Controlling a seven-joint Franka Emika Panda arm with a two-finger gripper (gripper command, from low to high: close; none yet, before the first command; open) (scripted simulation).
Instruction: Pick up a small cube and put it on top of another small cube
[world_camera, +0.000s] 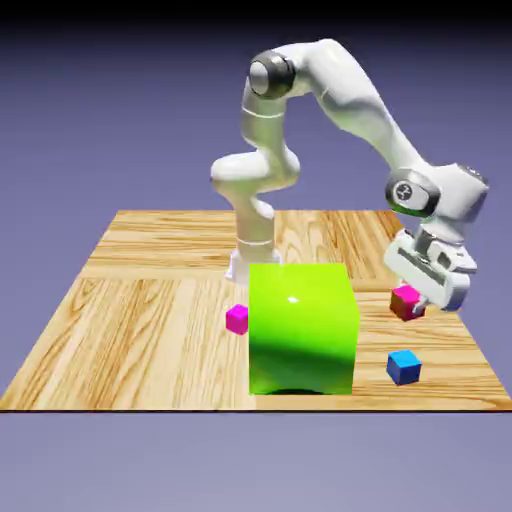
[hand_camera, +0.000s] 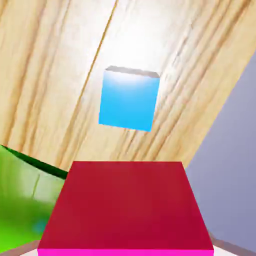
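While clamped between the jaws, the red cube hangs above the wooden table, off the surface.

Gripper is closed tight on the red cube at the exterior view's right, beyond the blue cube, which sits on the table near the front edge. In the hand view the red cube fills the lower part of the frame and hides the finger tips; the blue cube lies past it on bare wood, apart from it and not touching. Big glossy green block stands mid-table, between the blue cube and the magenta cube; a corner of it shows at the hand view's lower left. Magenta cube rests just beside the green block's left face in the exterior view.
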